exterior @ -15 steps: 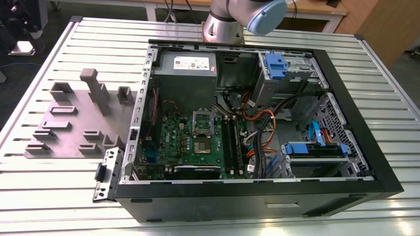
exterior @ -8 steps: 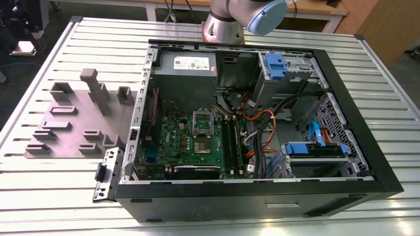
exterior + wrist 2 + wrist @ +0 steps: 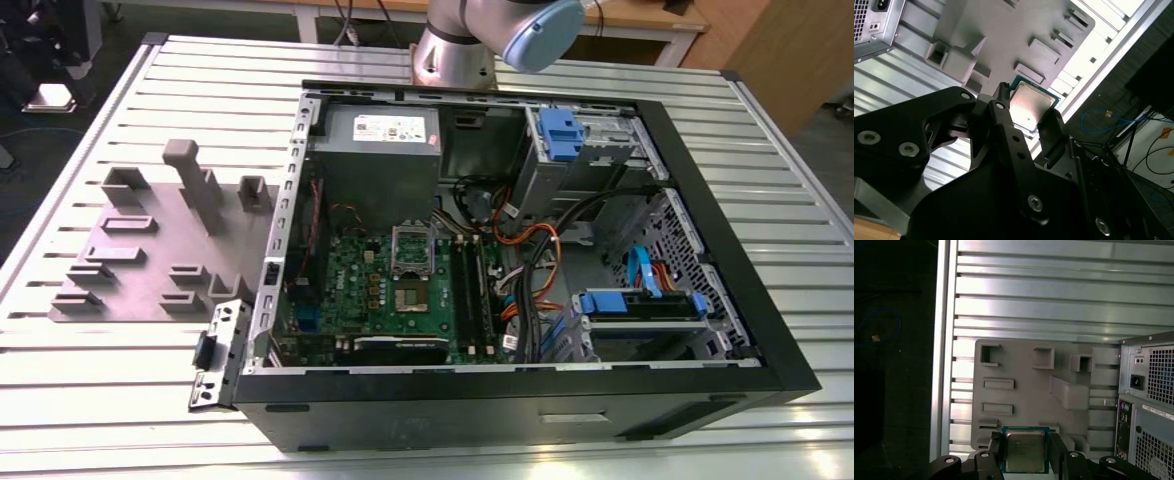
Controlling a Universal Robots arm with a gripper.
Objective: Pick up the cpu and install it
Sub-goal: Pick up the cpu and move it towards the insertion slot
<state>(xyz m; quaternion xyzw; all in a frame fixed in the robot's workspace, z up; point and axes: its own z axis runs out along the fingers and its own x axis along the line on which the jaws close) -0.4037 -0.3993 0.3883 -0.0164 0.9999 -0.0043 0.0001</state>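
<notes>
Gripper point(image 3: 1025, 446) jaws pinch the cpu point(image 3: 1025, 454) by opposite edges. Computer case point(image 3: 534, 400) lies at 3 o'clock from the grey tray point(image 3: 140, 242), exterior view.

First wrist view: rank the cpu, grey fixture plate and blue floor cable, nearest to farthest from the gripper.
1. cpu, held in the gripper.
2. grey fixture plate, on the table beyond.
3. blue cable, off the table, on the floor.
</notes>
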